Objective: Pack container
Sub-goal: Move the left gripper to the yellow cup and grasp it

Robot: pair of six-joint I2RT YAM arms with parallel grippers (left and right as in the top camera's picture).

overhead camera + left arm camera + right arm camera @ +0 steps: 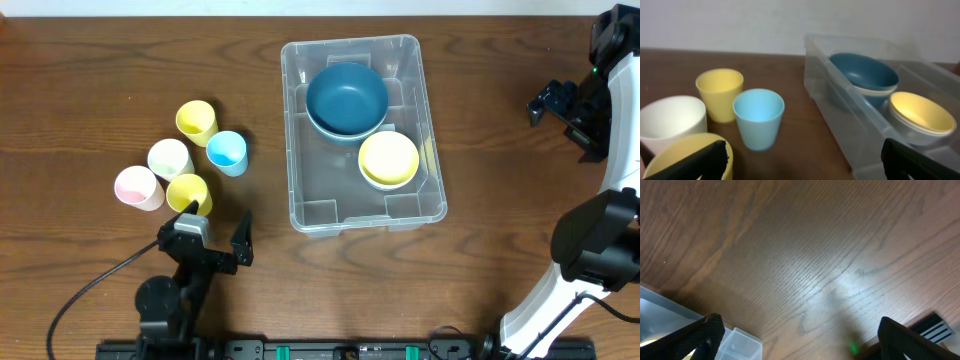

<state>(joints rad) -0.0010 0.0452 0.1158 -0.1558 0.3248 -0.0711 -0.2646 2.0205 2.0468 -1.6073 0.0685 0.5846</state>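
Observation:
The clear plastic container (330, 195) sits at the table's centre. It holds a dark blue bowl (346, 97) at the far end and a yellow bowl (388, 159) beside it. The left wrist view shows the container (850, 120), blue bowl (863, 70) and yellow bowl (920, 112). My left gripper (218, 228) is open and empty, near the front edge, left of the container and just in front of the cups. My right gripper (562, 112) is open and empty, over bare table to the container's right. A container corner (670, 325) shows in the right wrist view.
Several small cups stand left of the container: a yellow cup (196, 121), a blue cup (227, 152), a white cup (170, 158), a pink cup (137, 187) and a second yellow cup (188, 193). The left wrist view shows the blue cup (758, 117) and the far yellow cup (719, 92).

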